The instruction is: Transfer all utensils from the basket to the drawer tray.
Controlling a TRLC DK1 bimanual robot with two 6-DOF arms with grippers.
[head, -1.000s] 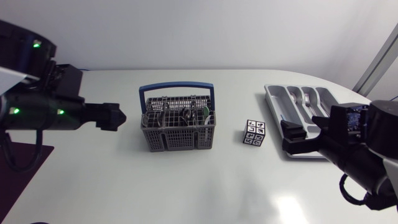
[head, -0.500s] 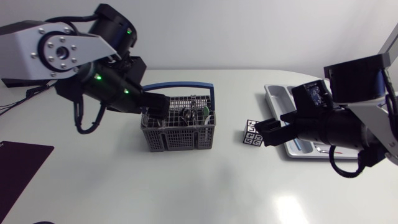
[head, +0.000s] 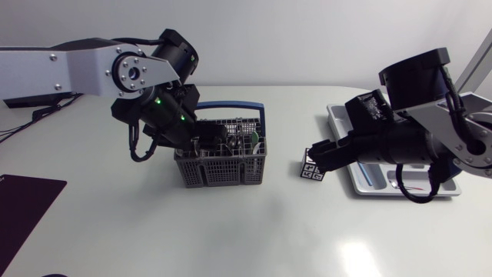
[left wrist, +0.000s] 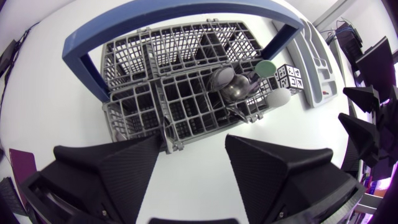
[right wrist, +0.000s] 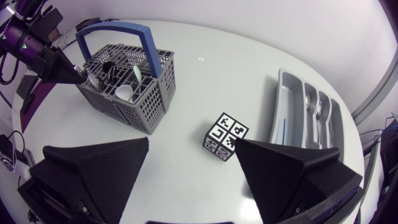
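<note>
Head view sets the white table [head: 231, 231] under everything, with the left arm [head: 84, 65] entering from the upper left of the frame and the right arm [head: 430, 131] from the right edge. The grey basket [head: 223, 161], with its blue handle, stands just left of centre. The drawer tray [head: 342, 115] lies at the right, partly covered by the right arm. In the left wrist view the left gripper [left wrist: 194, 142] hangs above the basket with its 2 fingers spread wide and nothing between them. I judge this a stance for dropping over a utensil's head. The right gripper [right wrist: 193, 144] is likewise spread and empty. It hovers over bare table between basket and tray, probably parked there to stay clear of the other arm. A checkered marker cube [right wrist: 225, 135] sits on the table just ahead of it. The utensils not yet moved stand upright in cells at the basket's end nearest the cube: a metal spoon [left wrist: 227, 84], a green-tipped piece [left wrist: 266, 67] and a white-tipped piece [left wrist: 278, 98]. Their heads poke above the rim, which gives something to pinch. The mesh may hide more, so I cannot count them surely. Forks [right wrist: 317, 109] lie lengthwise in the tray's long slots.
</note>
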